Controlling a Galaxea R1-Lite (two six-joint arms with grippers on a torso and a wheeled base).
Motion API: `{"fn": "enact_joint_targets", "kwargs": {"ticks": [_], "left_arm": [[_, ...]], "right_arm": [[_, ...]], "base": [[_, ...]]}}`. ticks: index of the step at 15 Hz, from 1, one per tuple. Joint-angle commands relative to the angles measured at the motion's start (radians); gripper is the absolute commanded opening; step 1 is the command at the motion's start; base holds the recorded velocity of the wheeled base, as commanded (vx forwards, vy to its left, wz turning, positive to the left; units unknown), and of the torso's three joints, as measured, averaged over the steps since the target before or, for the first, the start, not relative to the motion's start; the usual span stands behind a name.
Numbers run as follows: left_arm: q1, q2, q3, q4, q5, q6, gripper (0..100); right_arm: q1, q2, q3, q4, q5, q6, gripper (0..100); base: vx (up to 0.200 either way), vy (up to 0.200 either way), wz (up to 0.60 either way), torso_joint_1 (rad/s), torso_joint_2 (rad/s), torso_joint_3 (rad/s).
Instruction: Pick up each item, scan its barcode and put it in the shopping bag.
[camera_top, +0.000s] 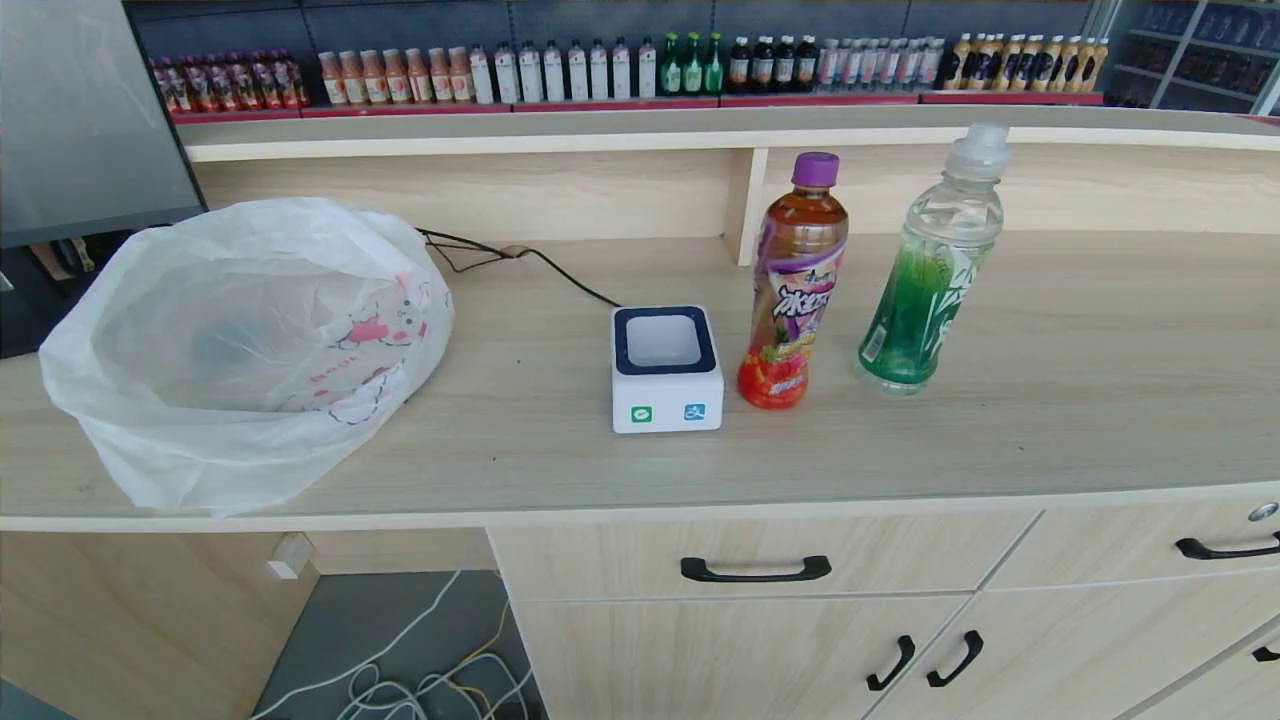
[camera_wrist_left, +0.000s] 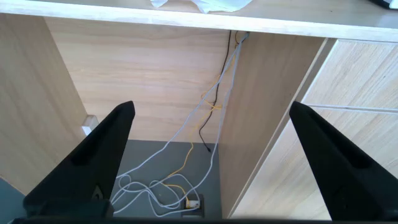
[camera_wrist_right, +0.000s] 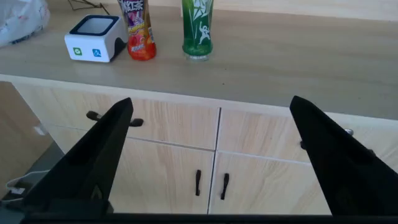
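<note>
Slumping open-mouthed at the left of the counter (camera_top: 1100, 400), the shopping bag (camera_top: 240, 340) is limp film that will sag under a load (a faint bluish patch inside may or may not be an item), with the scanner (camera_top: 666, 368) to its right. Next stand the tea bottle (camera_top: 793, 285) and green bottle (camera_top: 930, 270), upright and apart, probably heavyish, stiff and slick, best taken mid-body on the label. The left gripper (camera_wrist_left: 211, 109) and right gripper (camera_wrist_right: 211, 102) sit below counter level, jaws wide, holding nothing.

Scanner (camera_top: 667, 368) just beside tea bottle (camera_top: 795, 290)
</note>
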Motion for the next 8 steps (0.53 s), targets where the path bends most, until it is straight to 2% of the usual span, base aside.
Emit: {"fn": "enact_joint_targets", "kwargs": {"ticks": [1,3,8], "left_arm": [[0.001,0.000,0.000,0.000,0.000,0.000,100],[0.001,0.000,0.000,0.000,0.000,0.000,100],[0.001,0.000,0.000,0.000,0.000,0.000,100]], "right_arm": [[0.027,0.201,-0.053,-0.121,0.003,-0.018,100],[0.066,0.293,-0.074,-0.203,0.003,-0.054,100],[0.166,0.419,-0.080,-0.282,0.001,-0.126,100]], "base": [[0.000,0.000,0.00,0.000,0.00,0.000],[0.000,0.000,0.00,0.000,0.00,0.000],[0.000,0.000,0.00,0.000,0.00,0.000]]}}
